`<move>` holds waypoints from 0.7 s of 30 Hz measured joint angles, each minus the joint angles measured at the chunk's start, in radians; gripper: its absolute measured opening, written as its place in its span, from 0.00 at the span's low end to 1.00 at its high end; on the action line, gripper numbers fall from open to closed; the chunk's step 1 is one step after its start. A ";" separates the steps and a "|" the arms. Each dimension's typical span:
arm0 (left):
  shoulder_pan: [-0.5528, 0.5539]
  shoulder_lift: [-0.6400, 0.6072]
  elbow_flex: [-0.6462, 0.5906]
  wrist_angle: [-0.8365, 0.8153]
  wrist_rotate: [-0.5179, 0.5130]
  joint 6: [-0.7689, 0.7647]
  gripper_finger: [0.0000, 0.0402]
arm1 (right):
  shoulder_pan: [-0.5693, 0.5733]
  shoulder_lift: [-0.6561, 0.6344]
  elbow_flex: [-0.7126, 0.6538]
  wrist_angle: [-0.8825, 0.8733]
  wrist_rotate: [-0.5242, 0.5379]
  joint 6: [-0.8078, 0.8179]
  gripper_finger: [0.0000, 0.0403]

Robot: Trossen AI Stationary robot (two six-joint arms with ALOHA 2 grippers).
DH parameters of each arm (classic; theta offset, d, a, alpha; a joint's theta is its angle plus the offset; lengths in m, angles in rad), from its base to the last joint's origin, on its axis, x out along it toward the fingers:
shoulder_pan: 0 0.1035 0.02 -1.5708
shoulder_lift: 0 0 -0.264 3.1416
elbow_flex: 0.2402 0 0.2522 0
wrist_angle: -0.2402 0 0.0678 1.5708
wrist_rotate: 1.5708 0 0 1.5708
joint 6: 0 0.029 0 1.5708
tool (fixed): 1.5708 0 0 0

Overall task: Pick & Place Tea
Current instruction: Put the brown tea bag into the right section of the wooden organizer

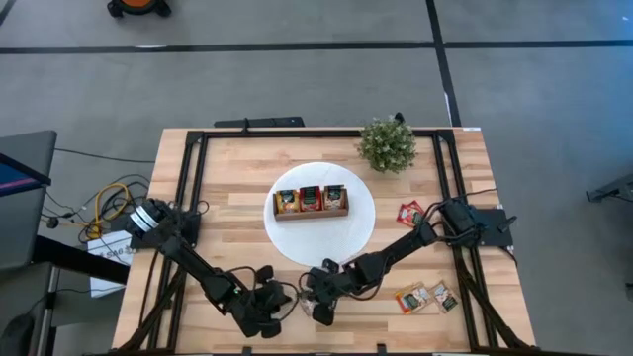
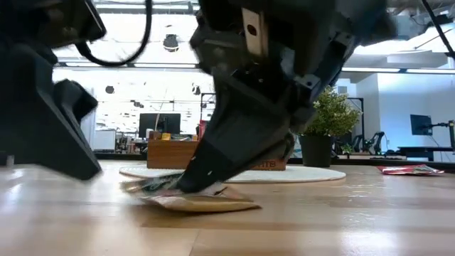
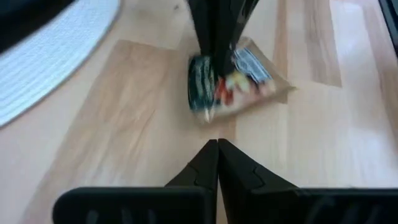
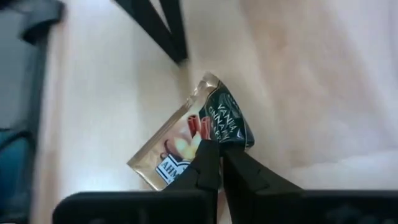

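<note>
Pale wood tabletop (image 1: pixel 247 193), items listed left to right.

Left gripper (image 1: pixel 265 309): near the front edge, fingers clenched together on nothing, tips pointing toward the sachet just beside them. Risk, as a judgement: standing this near, it could be knocked by, or crowd, the right arm's lift.

Beige tea sachet (image 4: pixel 189 134): lies on the tabletop at front centre, in front of the white disc (image 1: pixel 321 242). One end carries a dark band printed "VANILLA CINNAMON" or close to it; the lower label begins "AH…" and cannot be read further. Cinnamon sticks are pictured on the wrapper.

Right gripper (image 1: pixel 321 305): down on this sachet, fingers closed at its edge, apparently pinching it. Risk, as a judgement: the hold takes only the margin of thin paper, so the sachet may slip free, fold or tear on lifting.

Wooden three-compartment box (image 1: pixel 311 201): on the disc, already holding sachets in yellow, dark and red; its front lettering in the low view is too small to read. A limp sachet could catch on the box rim.

Small green plant (image 1: pixel 387 144): behind the disc, to the right.

Loose sachets: one red (image 1: pixel 410 213), two more (image 1: pixel 426 297) at front right, printing illegible.
</note>
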 joint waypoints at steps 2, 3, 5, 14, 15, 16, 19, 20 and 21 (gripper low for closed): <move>-0.005 -0.039 0.000 -0.069 -0.005 -0.059 0.01 | 0.017 -0.016 0.000 -0.031 0.102 -0.023 0.01; -0.006 -0.050 0.001 -0.095 -0.005 -0.086 0.01 | 0.028 -0.030 -0.001 -0.057 0.165 -0.035 0.01; -0.013 -0.057 0.001 -0.126 -0.030 -0.102 0.04 | 0.052 -0.052 -0.001 -0.068 0.291 -0.058 0.01; -0.016 -0.059 0.001 -0.004 -0.359 -0.063 0.38 | 0.147 -0.079 0.001 -0.067 0.641 -0.121 0.00; -0.016 -0.059 0.001 0.025 -0.381 -0.037 0.42 | 0.153 -0.079 0.001 -0.068 0.650 -0.121 0.00; -0.016 -0.059 0.001 0.059 -0.397 -0.014 0.45 | 0.158 -0.079 0.000 -0.068 0.662 -0.121 0.00; 0.002 -0.059 0.002 0.122 -0.393 0.025 0.51 | 0.167 -0.079 0.001 -0.066 0.703 -0.121 0.01; 0.010 -0.060 0.002 0.126 -0.386 0.026 0.51 | 0.172 -0.079 0.000 -0.066 0.716 -0.122 0.00; 0.017 -0.060 0.002 0.129 -0.379 0.026 0.52 | 0.174 -0.079 0.000 -0.065 0.723 -0.125 0.00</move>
